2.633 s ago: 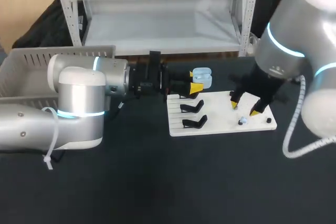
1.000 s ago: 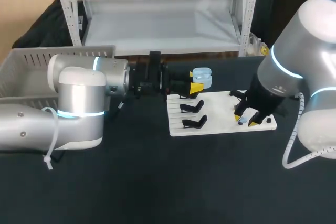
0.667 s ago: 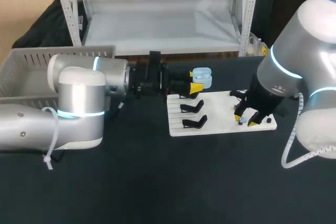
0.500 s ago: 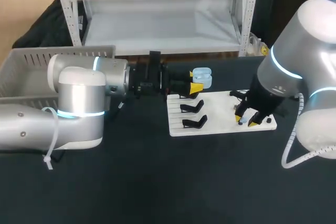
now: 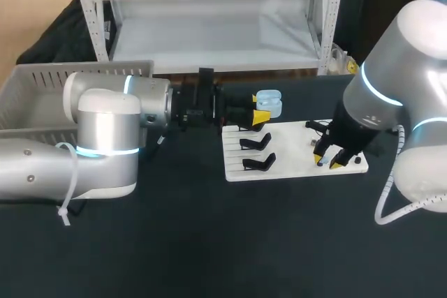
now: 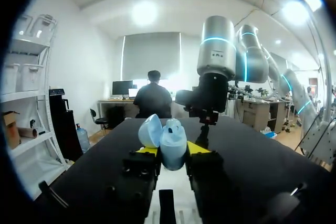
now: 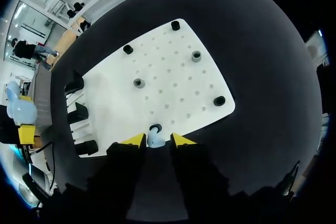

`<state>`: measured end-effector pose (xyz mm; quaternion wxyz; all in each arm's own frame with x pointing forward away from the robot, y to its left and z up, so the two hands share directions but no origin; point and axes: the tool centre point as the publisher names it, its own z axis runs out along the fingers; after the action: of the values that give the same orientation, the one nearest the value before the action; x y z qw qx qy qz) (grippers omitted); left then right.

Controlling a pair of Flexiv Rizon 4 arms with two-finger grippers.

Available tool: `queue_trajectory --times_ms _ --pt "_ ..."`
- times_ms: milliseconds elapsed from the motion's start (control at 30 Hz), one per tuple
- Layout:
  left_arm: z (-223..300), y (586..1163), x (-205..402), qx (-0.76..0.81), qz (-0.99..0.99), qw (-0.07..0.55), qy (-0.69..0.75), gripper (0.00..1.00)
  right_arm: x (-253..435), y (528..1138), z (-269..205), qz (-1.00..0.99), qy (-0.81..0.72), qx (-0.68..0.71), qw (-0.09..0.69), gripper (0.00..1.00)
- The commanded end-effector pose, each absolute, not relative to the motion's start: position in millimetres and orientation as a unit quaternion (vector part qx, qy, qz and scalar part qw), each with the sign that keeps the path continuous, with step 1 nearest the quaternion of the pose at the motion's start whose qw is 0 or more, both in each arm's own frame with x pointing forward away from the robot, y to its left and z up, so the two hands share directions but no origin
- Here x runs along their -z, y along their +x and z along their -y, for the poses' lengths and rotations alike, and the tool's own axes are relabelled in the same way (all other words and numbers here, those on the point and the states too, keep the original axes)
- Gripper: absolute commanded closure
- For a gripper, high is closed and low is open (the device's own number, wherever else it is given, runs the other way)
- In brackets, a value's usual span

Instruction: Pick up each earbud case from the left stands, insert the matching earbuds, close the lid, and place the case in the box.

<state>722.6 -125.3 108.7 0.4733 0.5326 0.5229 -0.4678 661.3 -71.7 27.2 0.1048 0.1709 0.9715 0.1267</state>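
Case (image 6: 173, 148), pale blue, lid up, pinched in left jaws; right jaws spread astride earbud (image 7: 155, 139).

Head camera is looking down from high behind; wrist cameras are looking out close along fingers, right one sharing the white board (image 5: 290, 148).

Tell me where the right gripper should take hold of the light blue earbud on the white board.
Grip the earbud by its rounded body, coming straight down, one finger on each side. It pokes up from the white board beside a black socket, so only its sides are free. The right gripper straddles it, open.
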Motion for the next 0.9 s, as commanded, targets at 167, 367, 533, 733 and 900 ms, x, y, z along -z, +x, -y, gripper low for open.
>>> queue_trajectory --times_ms 167,367,533,733,900 --pt "125.4 720.1 -108.5 0.465 -0.524 0.476 0.531 1.00 -23.9 666.4 71.1 -0.972 0.171 -0.126 0.102 0.73" --pt "125.4 720.1 -108.5 0.465 -0.524 0.476 0.531 1.00 -26.1 667.9 71.3 -0.972 0.171 -0.126 0.104 0.73" --pt "125.4 720.1 -108.5 0.465 -0.524 0.476 0.531 1.00 -26.5 668.2 71.4 -0.972 0.171 -0.125 0.105 0.75" --pt "125.4 720.1 -108.5 0.465 -0.524 0.476 0.531 1.00 -26.7 668.5 72.0 -0.972 0.172 -0.124 0.104 0.92" --pt "125.4 720.1 -108.5 0.465 -0.524 0.476 0.531 1.00 -27.1 668.0 72.8 -0.972 0.172 -0.123 0.103 1.00"
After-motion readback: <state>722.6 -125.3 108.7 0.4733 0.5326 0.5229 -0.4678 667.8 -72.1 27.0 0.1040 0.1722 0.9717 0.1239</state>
